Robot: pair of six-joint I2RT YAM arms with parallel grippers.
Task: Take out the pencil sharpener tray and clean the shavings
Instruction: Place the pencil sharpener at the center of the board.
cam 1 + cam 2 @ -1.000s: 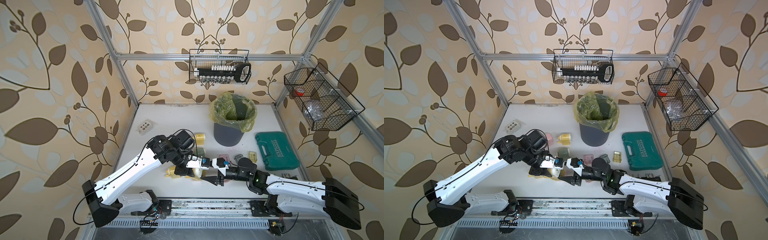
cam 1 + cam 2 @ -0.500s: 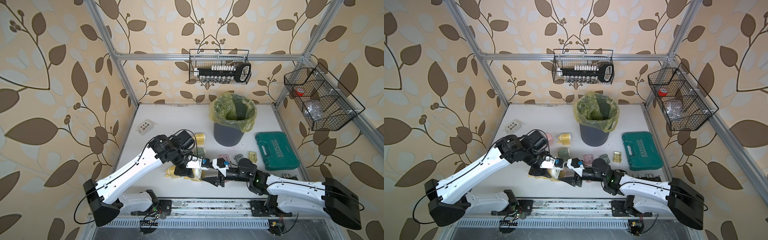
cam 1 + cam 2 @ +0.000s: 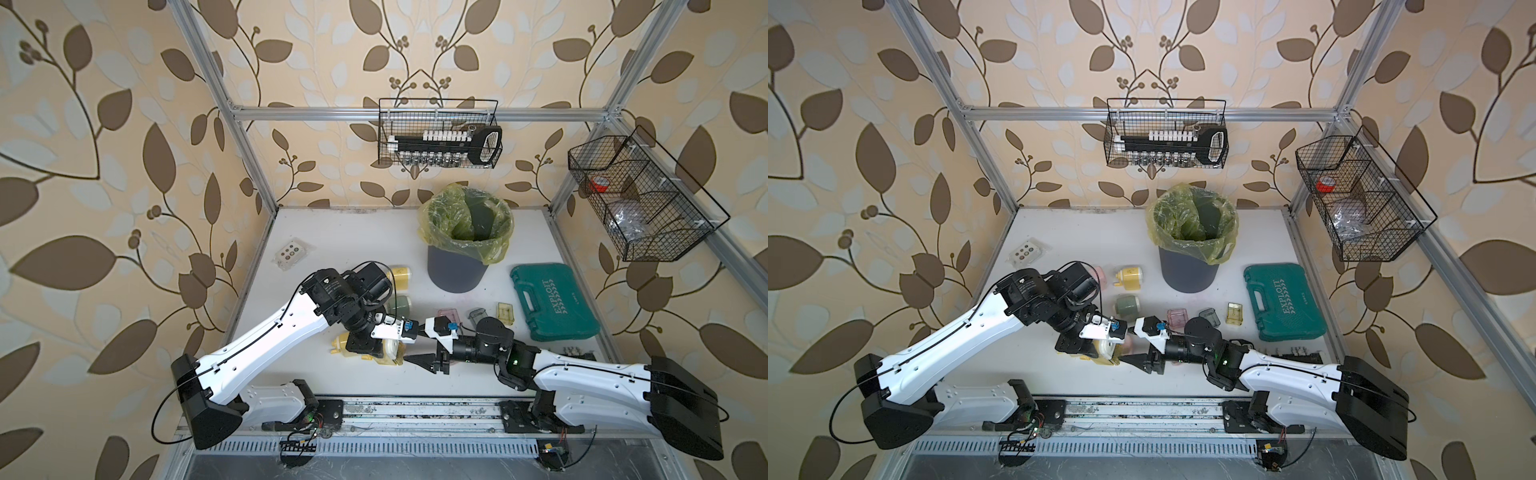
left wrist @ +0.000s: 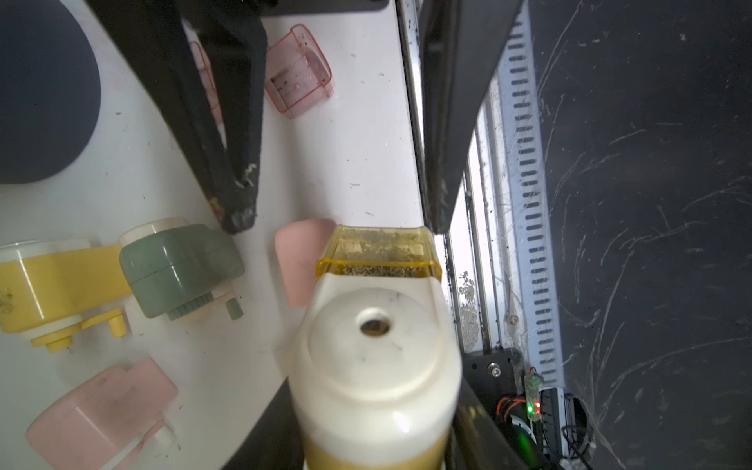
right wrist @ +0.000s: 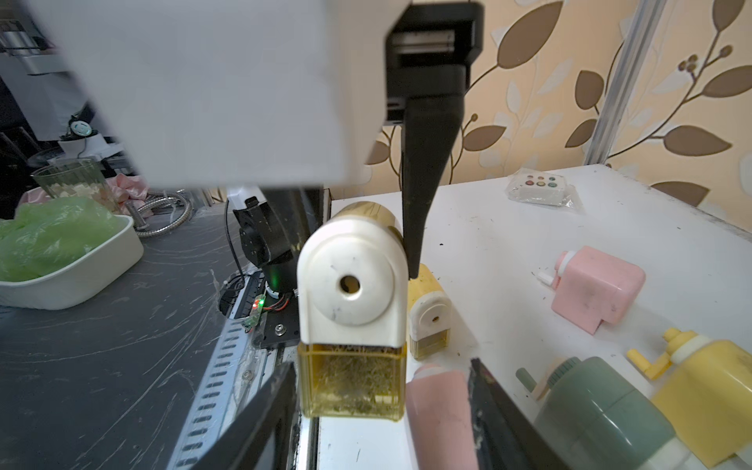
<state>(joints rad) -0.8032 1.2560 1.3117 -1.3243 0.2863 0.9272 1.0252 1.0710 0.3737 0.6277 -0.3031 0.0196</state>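
Over the front edge of the white table (image 3: 353, 232), at lower centre in both top views, your two arms meet. The left arm (image 3: 270, 332) climbs from the lower left with its elbow high and its wrist folded down. The right arm (image 3: 582, 370) lies low and nearly level, reaching in from the lower right.

Your left gripper (image 3: 365, 347) is clamped on the cream-and-yellow pencil sharpener (image 5: 352, 285) and holds it clear of the tabletop. The sharpener's long axis runs left to right across the top views. Its pencil-hole face is turned to the right of the frame, toward the right arm.

Your right gripper (image 5: 382, 364) stands spread, with one finger (image 5: 252, 423) on each side of the sharpener's clear yellow tray (image 5: 352, 407) and a gap showing on both sides. The tray sits in the body under the white face, and its end is about level with those fingertips.

The shavings (image 5: 350, 374) are a speckled brown mass packed inside the tray.
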